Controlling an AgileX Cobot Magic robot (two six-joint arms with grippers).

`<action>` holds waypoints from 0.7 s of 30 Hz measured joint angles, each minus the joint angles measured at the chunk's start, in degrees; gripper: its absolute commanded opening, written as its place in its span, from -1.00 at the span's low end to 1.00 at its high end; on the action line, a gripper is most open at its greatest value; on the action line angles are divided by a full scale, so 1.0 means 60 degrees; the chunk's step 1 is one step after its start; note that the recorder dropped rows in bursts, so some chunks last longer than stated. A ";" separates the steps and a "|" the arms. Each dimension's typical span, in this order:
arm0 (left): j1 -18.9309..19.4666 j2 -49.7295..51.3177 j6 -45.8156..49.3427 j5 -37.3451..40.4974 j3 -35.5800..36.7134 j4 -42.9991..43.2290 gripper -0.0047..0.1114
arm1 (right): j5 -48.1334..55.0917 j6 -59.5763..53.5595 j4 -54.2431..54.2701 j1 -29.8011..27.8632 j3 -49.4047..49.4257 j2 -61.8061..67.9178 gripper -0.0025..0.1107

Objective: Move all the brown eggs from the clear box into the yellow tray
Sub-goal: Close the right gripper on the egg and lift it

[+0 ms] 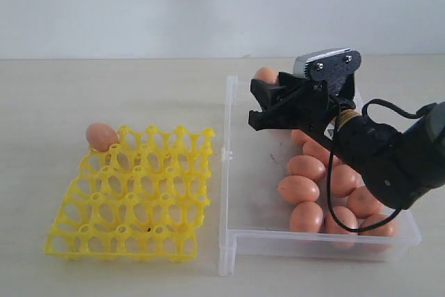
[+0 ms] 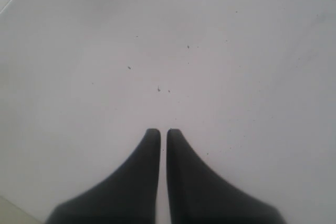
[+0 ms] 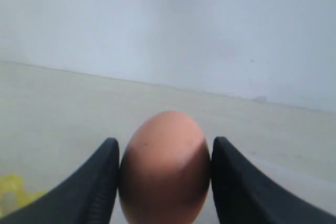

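Note:
My right gripper hangs above the far left part of the clear box, shut on a brown egg that stands upright between its black fingers. An egg top shows just above those fingers in the exterior view; I cannot tell if it is the held one. Several brown eggs lie along the right side of the box. The yellow tray sits left of the box with one egg at its far left corner. My left gripper is shut with nothing in it, raised well above the table and facing the white wall.
The tray and the box stand side by side on a pale table, with a plain white wall behind. A black cable loops off the right arm over the eggs in the box. The left arm is outside the exterior view.

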 measured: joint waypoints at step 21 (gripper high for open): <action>0.0000 0.0000 0.0000 0.0000 0.0000 0.0000 -0.85 | -0.0662 0.2373 -0.3305 0.1031 -0.1659 0.0216 -0.96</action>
